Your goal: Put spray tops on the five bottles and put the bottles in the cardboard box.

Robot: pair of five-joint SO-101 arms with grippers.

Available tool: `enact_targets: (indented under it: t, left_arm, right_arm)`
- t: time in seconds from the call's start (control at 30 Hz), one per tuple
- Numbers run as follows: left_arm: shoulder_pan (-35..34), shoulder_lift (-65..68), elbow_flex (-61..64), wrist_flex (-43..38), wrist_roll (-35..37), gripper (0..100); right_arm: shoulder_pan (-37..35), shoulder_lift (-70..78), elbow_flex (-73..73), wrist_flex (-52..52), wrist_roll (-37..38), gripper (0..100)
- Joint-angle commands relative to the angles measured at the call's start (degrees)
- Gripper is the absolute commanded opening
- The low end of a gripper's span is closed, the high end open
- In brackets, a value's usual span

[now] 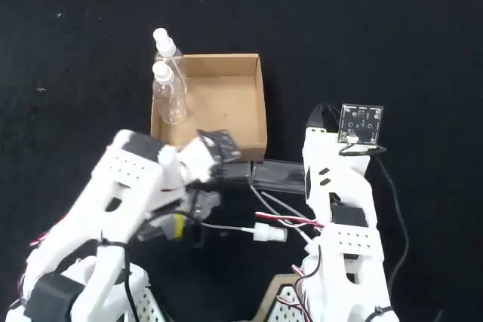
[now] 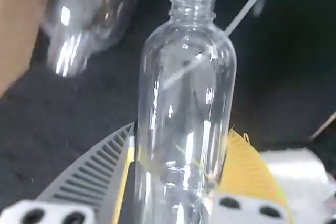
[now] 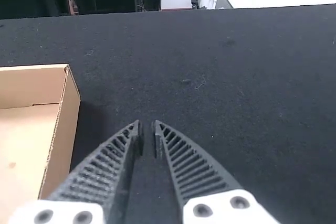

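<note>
Left gripper [image 2: 181, 150] jaws gripped open-necked bottle [image 2: 186, 77], right gripper [image 3: 147, 129] jaws nearly closed, holding nothing, box [image 3: 31, 140] just beside them.

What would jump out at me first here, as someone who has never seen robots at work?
The clear bottle with no top, clamped in the left gripper, stands out most. Next come two capped bottles with white spray heads, at the edge of the cardboard box on the left arm's side. A loose spray top with its thin tube lies on the black table between the two arms.
</note>
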Motion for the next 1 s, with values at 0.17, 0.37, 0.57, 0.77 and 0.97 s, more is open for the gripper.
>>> enact_targets:
  t: [0.17, 0.37, 0.57, 0.77, 0.97]
  left_arm:
    - [-22.02, 0.0, -3.3, 2.9, -18.55, 14]
    - [-38.29, 0.0, -3.3, 2.9, -33.58, 14]
    - [-54.99, 0.62, -7.6, 2.46, -42.99, 14]
    - [-65.71, 0.7, -1.54, -11.43, -39.65, 14]
    - [-73.71, 0.62, 6.9, -29.8, -30.51, 14]
  right_arm:
    - [0.88, -0.4, -2.77, -1.49, -0.35, 2.5]
    - [0.88, -0.4, -2.68, -1.49, -0.35, 2.5]
    - [0.79, -0.4, -2.68, -1.49, -0.26, 2.5]
    - [0.79, -0.4, -2.59, -1.41, -0.44, 2.5]
    - [0.79, -0.4, -2.51, -1.41, -0.44, 2.5]
